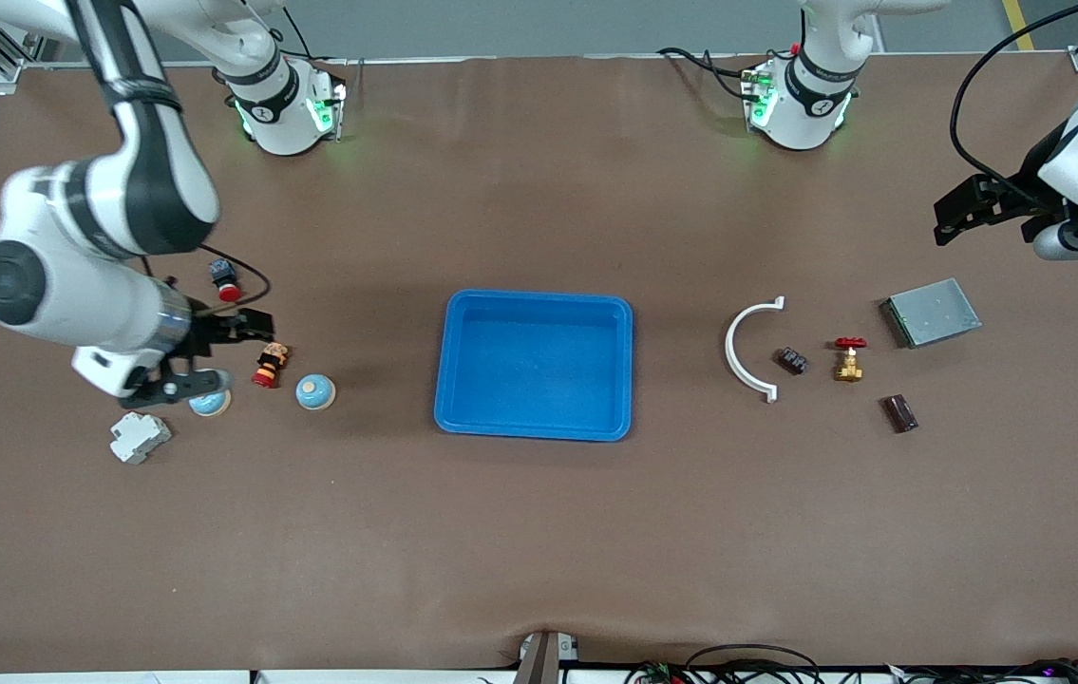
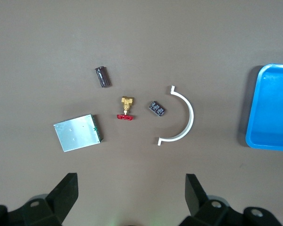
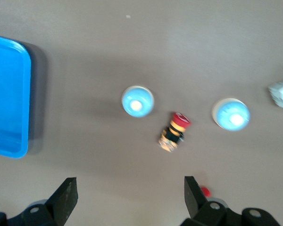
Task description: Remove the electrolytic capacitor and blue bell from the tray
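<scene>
Two blue-and-white dome bells lie toward the right arm's end of the table. One bell sits closer to the tray. The other bell is partly covered in the front view by my right gripper, which hangs open and empty above them. The capacitor, a dark cylinder, lies on its side toward the left arm's end. My left gripper hangs open and empty, high over the table near that end.
A blue tray sits mid-table. By the bells are a red-yellow button, a red push button and a white breaker. Near the capacitor lie a brass valve, a small black part, a white curved clip and a metal box.
</scene>
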You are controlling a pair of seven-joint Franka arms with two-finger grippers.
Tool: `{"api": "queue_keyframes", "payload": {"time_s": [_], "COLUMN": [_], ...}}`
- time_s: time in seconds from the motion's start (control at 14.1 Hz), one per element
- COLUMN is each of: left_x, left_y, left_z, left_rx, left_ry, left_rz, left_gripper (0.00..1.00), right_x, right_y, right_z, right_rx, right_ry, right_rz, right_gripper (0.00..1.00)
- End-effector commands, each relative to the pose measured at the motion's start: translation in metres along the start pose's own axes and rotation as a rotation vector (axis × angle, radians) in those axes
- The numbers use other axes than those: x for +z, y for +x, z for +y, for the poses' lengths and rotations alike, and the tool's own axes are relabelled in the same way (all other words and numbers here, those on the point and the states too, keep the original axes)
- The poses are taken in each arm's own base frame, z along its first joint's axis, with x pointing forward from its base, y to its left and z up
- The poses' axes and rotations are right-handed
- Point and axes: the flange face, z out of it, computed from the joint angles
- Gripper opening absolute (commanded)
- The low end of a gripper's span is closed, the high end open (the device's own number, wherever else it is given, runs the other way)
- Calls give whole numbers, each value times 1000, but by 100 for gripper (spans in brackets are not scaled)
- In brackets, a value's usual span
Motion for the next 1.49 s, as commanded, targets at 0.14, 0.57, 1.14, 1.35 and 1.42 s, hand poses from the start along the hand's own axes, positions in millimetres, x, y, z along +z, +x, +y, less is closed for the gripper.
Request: {"api": "queue_keyframes", "payload": {"time_s": [0.14, 0.57, 1.14, 1.35, 1.42], "left_x": [-2, -2, -2, -2, -2], "left_y": [0, 0, 0, 0, 0], "left_z": [1, -1, -1, -1, -1], "left_rx": [6, 3, 3, 1, 1], "left_ry": [20, 20, 20, 20, 20], "left_rz": [7, 6, 7, 6, 6], "left_gripper": [100, 100, 100, 100, 100], "right_x": [-69, -139, -157, -157, -159], "right_y": [-22, -69, -88, -90, -91], "right_z": [60, 83, 89, 85, 85], "right_rx": [108, 158, 184, 192, 193], "right_ry": [21, 6, -60, -58, -57], "right_rz": [30, 157, 159, 141, 141], "right_gripper": [100, 100, 100, 100, 100]}}
